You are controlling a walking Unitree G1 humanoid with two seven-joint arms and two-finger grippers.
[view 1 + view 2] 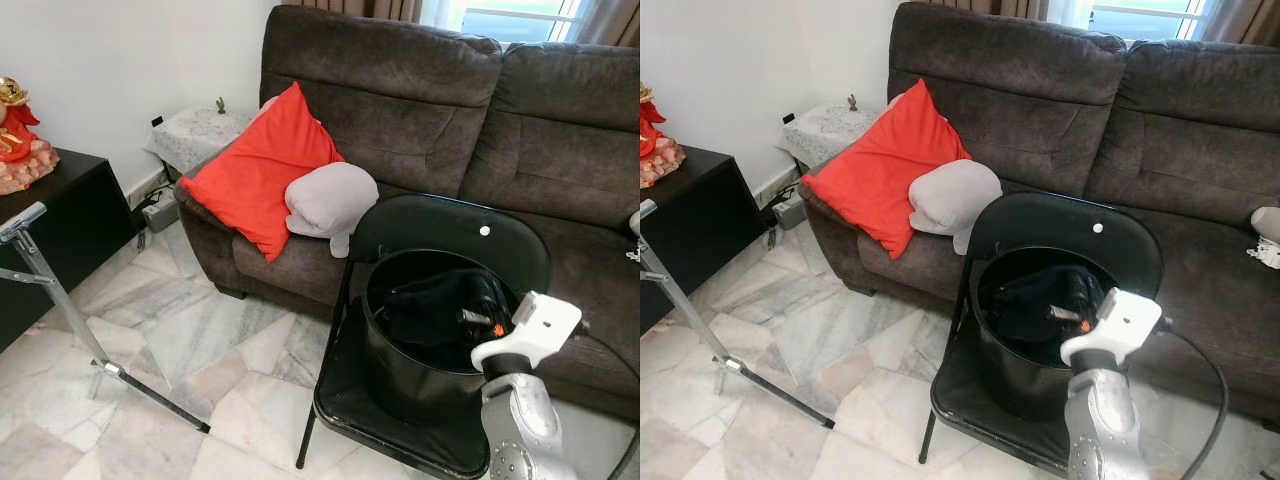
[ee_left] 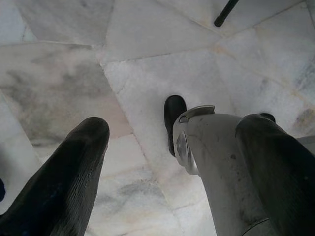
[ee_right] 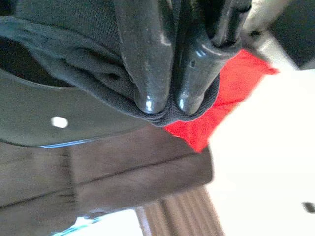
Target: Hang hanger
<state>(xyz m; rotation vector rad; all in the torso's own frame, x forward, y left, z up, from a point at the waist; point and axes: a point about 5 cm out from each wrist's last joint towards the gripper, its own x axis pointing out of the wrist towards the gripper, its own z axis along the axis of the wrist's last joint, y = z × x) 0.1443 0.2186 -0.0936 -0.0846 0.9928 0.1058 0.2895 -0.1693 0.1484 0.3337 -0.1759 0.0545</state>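
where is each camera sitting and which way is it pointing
Left eye: on the head, facing forward and down at the sofa, the chair and the bucket; the right arm rises at lower right.
Right eye: beside it, same scene, same arm, red pillow too.
Left wrist: looks down along the open left gripper at the marble floor and the robot's foot.
Right wrist: looks along the right gripper, shut on dark cloth; shares the pillow and chair with the eyes.

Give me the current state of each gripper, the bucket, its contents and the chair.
right gripper: fingers shut on dark garment, inside the bucket
left gripper: open, hanging over the marble floor
dark garment: crumpled in the bucket, pinched at a fold
bucket: upright on the chair seat
folding chair: unfolded, standing before the sofa
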